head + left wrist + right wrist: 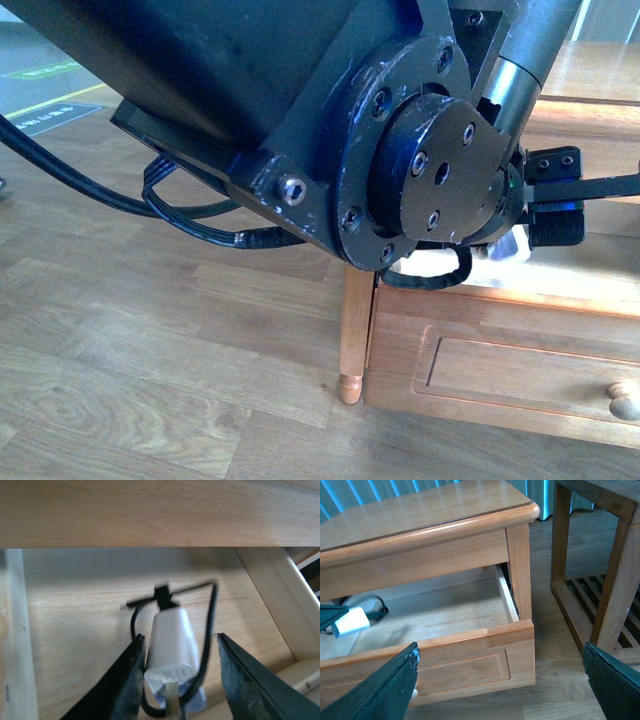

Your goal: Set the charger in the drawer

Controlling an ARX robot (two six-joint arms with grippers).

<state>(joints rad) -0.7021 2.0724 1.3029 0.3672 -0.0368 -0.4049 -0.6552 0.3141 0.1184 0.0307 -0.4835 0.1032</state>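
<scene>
Inside the open drawer [75, 605]: charger [172, 645] between spread left gripper [179, 636] jaws.
One finger [131, 672] touches its side, the other stands clear; cannot tell if it rests on the floor. Advise lifting straight up, clear of cable loop [213, 610]. Right gripper [500, 650] empty, spread.

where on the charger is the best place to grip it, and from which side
Grip the charger across its white body's two long flat sides, coming from above into the open drawer. The left gripper has open fingers flanking those sides. The thin cable loops beside it and would likely slip.
</scene>
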